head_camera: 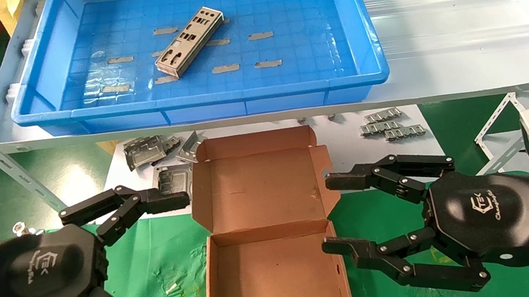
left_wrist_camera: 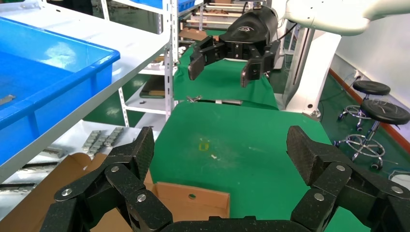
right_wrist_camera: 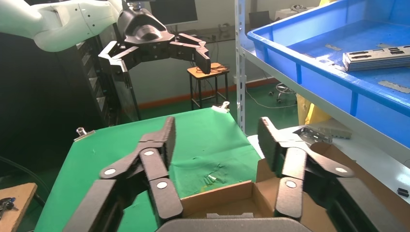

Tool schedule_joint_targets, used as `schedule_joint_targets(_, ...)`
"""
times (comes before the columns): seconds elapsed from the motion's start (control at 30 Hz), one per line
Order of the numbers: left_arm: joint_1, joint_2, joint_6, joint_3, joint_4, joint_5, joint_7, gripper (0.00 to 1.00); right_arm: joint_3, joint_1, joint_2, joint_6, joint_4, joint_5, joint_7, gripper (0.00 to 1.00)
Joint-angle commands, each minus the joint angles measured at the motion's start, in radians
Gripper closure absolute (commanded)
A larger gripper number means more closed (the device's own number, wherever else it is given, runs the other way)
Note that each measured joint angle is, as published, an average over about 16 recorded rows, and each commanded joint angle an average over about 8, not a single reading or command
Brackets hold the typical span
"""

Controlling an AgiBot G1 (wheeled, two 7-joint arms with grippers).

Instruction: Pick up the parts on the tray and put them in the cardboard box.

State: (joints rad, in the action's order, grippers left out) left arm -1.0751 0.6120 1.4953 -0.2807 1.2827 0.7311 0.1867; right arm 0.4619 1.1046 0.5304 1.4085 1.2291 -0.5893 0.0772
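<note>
Meanwhile both grippers, left (head_camera: pixel 184 250) and right (head_camera: pixel 333 215), are hovering jaws wide beside the open cardboard box (head_camera: pixel 268 227), while what looks like stacked parts (head_camera: pixel 189 42) is lying in the tray (head_camera: pixel 200 98).

Ahead of my left pincer (head_camera: pixel 189 250) and right pincer (head_camera: pixel 333 215), both matt black plastic with bright metal rivets, sat the tray (head_camera: pixel 200 98), glossy blue plastic catching the light, its gridded floor dotted with dull grey tape scraps (head_camera: pixel 225 68). The parts (head_camera: pixel 189 41) in it were thin bare sheet metal, silvery and smooth. Between my two pincers lay the cardboard box (head_camera: pixel 263 188), rough brown corrugated board, scuffed and matt. Beneath my pincers spread a green cloth (head_camera: pixel 168 257), soft and slightly creased. Beyond the box lay grey metal brackets (head_camera: pixel 147 151) with a dull sheen
</note>
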Motion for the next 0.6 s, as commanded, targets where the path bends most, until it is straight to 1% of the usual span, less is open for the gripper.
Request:
schedule_joint_targets(0.03,0.0,0.0,0.0,0.0,0.0,0.0,0.0,0.0,0.0,0.0,0.0,0.0,0.0,0.0,0.0,1.0)
schedule_joint_targets(0.6,-0.002,0.0,0.0,0.001,0.001,0.0,-0.001,0.0,0.0,0.0,0.0,0.0,0.0,0.0,0.0,1.0)
